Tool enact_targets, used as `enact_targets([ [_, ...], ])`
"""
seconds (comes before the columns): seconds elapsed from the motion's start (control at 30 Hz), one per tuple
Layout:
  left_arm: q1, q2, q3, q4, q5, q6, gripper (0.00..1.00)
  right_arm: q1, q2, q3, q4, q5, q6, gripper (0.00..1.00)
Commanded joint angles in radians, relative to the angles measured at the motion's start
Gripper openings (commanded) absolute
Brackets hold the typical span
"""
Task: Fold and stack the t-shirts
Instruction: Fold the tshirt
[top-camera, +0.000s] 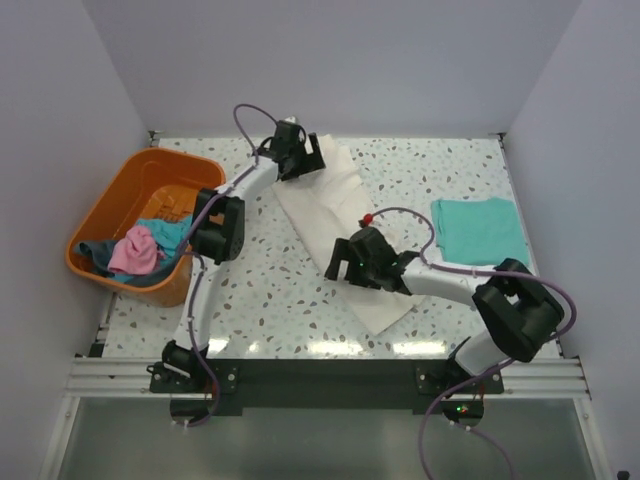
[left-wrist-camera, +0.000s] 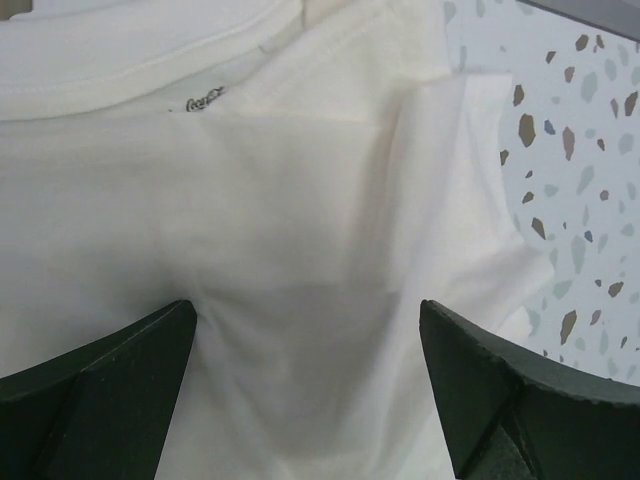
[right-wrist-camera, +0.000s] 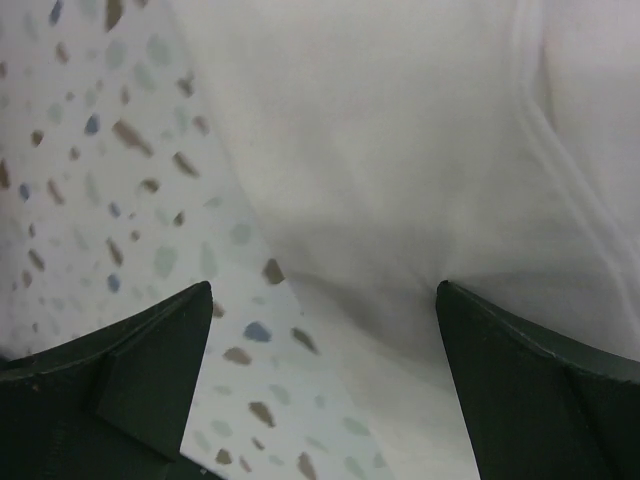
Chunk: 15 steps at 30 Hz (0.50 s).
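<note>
The cream-white t-shirt (top-camera: 330, 205) lies as a long folded strip running diagonally across the table's middle. My left gripper (top-camera: 300, 155) is open over its far collar end; the left wrist view shows the collar and label (left-wrist-camera: 205, 98) with both fingers (left-wrist-camera: 110, 390) spread over the cloth. My right gripper (top-camera: 345, 262) is open over the strip's near part, at its left edge; the right wrist view shows cloth (right-wrist-camera: 400, 150) beside bare table. The teal-green t-shirt (top-camera: 478, 230) lies folded at the right.
An orange basket (top-camera: 140, 215) at the left holds pink (top-camera: 135, 250) and blue-teal clothes. The speckled table (top-camera: 260, 300) is bordered by white walls at the back and sides. A small red thing (top-camera: 368, 216) shows by the right arm's cable.
</note>
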Motion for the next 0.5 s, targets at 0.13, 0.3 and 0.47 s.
enact_targets([
  [0.13,0.014,0.138,0.101,-0.01,0.037,-0.047,1.0,0.286,0.16,0.082,-0.042,-0.181,0.192,0.99],
  [0.3,0.047,0.156,0.105,-0.063,-0.027,-0.107,1.0,0.321,0.189,0.157,-0.038,-0.224,0.172,0.99],
  [0.47,0.067,0.181,0.147,-0.072,-0.064,-0.153,1.0,0.335,0.128,0.26,-0.108,-0.224,0.027,0.99],
])
